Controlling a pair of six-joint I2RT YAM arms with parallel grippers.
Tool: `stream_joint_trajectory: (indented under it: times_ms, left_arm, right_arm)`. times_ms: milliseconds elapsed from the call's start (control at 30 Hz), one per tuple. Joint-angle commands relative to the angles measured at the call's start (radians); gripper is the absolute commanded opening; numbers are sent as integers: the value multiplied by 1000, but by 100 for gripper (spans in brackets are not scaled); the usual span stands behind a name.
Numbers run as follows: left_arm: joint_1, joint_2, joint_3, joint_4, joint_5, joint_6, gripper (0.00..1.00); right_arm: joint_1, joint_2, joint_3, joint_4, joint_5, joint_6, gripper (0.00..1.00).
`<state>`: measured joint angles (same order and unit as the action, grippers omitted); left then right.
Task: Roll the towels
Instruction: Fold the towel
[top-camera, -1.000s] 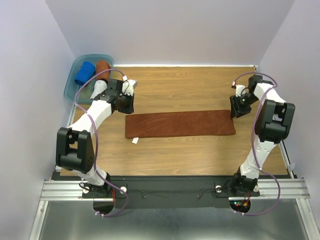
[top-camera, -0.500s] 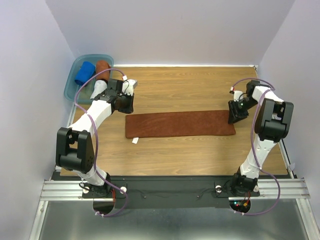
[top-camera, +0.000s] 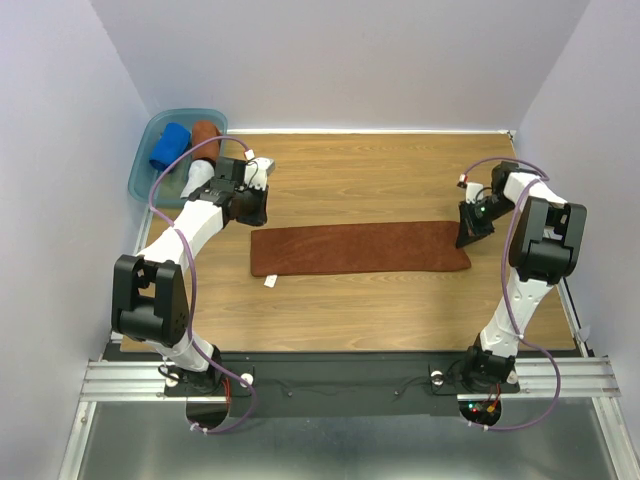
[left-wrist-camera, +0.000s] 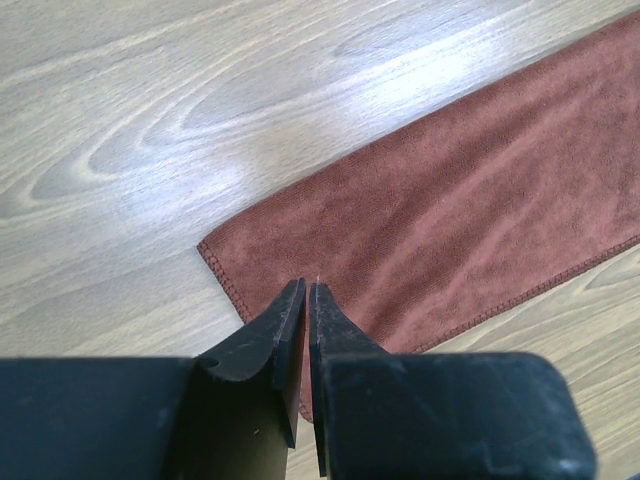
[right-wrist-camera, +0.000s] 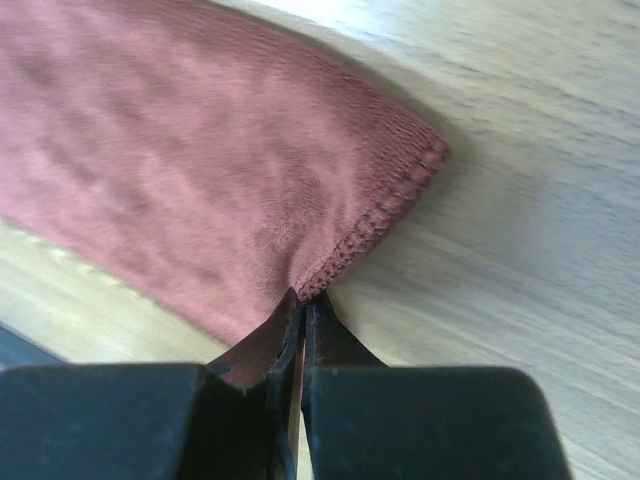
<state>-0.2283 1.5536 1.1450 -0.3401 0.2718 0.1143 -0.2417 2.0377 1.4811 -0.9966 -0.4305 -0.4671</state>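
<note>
Towel-rolling on the flat rust-brown terry-cloth towel (top-camera: 360, 248) begins at its right end, where the right gripper (right-wrist-camera: 301, 305) has just snapped shut: a second ago it hung half open above that end, and it has since dropped onto it. In the right wrist view its two black fingers (right-wrist-camera: 262, 350) meet with the stitched hem of the short edge pinched between the tips, the cloth puckering toward them and the near corner lifting slightly off the wooden table (top-camera: 350, 175). That reads as a fresh grasp on the end from which the roll could start.

Beyond the tips the towel stretches away leftward, flat and unrolled, its far end lying under the left gripper (left-wrist-camera: 306, 290). That gripper hangs over the towel's left corner with jaws nearly together, a thin slit between them and nothing in it; it has not moved in the last second.

Behind the left arm, a translucent blue plastic tub (top-camera: 145, 150) holds a blue roll (top-camera: 170, 146) and a brown roll (top-camera: 204, 134); this towel is not yet begun
</note>
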Motion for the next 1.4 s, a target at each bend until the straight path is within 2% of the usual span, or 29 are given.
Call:
stream_joint_trajectory:
  times_ms: [0,67,100,133,200,267,333,367,433,533,567,600,967,1367]
  left_arm:
    - [0,-44,35,18,1,8,19]
    - [0,-53,38,18,-2,15,22]
    - [0,-55,39,18,-5,16,25]
    - [0,-55,41,16,-5,21,38]
    - [1,-55,50,9,15,36,43]
    - [1,-56,53,7,32,38,54]
    - [1,-53,62,3,44,38,57]
    - [3,-53,67,-2,56,39,63]
    - [4,-50,70,-2,58,35,67]
    - [12,-41,79,-14,73,28,79]
    - [15,-41,82,-16,81,24,93]
    - [24,-41,82,-16,95,16,99]
    - [52,-35,87,-30,122,-2,99]
    - [58,-20,94,-46,110,1,99]
  right_arm:
    - [5,-71,68,-77,-105,-13,1]
    - [10,-86,80,-97,-143,-16,1]
    - [15,-91,88,-109,-152,-16,1]
    - [19,-99,90,-115,-166,-15,1]
    - [38,-106,91,-125,-185,-7,1]
    - [53,-114,93,-126,-201,4,1]
    - [79,-116,90,-129,-218,16,1]
    - [100,-116,88,-129,-231,21,1]
    - [123,-117,81,-126,-241,33,1]
    - [171,-108,71,-117,-261,54,1]
    - [182,-105,70,-113,-275,59,1]
    - [208,-102,64,-100,-278,67,1]
    - [403,-57,36,36,-318,185,1]
    - [521,25,90,145,-335,320,1]
